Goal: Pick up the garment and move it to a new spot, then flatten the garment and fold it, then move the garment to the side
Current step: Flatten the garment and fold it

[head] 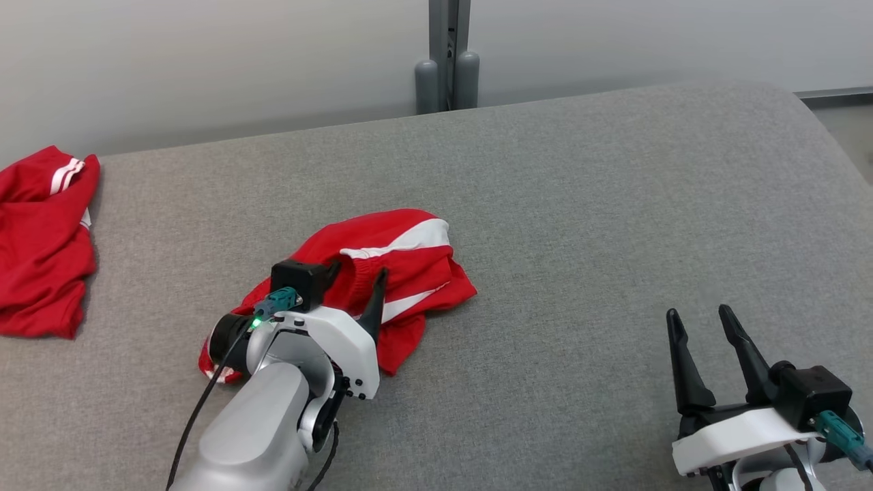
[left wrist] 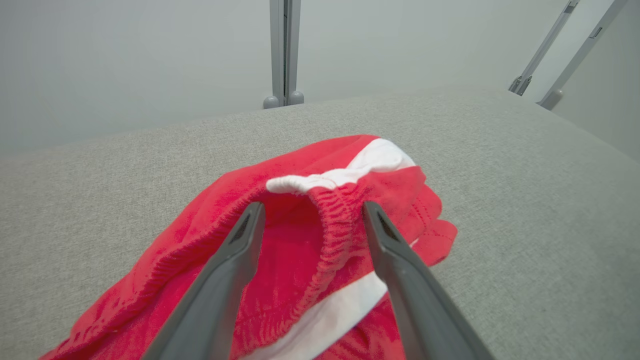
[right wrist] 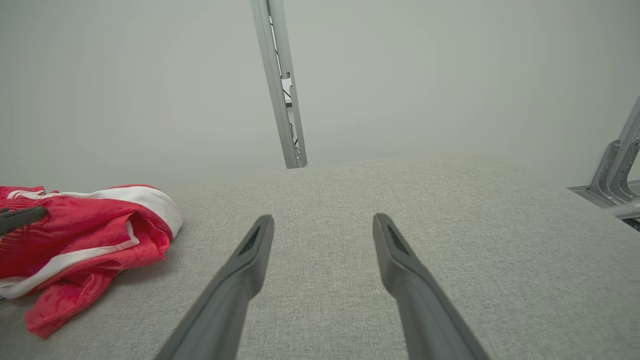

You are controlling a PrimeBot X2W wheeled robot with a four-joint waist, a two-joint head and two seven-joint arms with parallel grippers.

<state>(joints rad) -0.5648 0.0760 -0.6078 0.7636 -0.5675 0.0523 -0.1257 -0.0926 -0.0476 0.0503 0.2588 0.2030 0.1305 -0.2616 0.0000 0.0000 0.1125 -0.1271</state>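
Two red garments are being shown in the head view. The garment point(head: 409, 262) with white stripes is lying crumpled at the middle-left of the grey padded surface point(head: 580, 204), while a second red piece point(head: 41, 245) is being seen well apart from it at the surface's far left edge. The left gripper point(head: 357, 271) is being held over the garment's near side, fingers spread and nothing pinched. A detail is being added by the left wrist view: the gathered elastic waistband point(left wrist: 335, 220) is being seen rising between the two spread fingers, though whether it is being touched cannot be told. The right gripper point(head: 699, 311) is being held well apart from the garment at the lower right, fingers likewise spread wide over bare surface, gripping nothing. In the right wrist view the garment's side is being shown at the left, with one left-gripper finger point(right wrist: 20, 218) in front of it, and a metal bracket point(right wrist: 617, 170) is being shown at the right edge.
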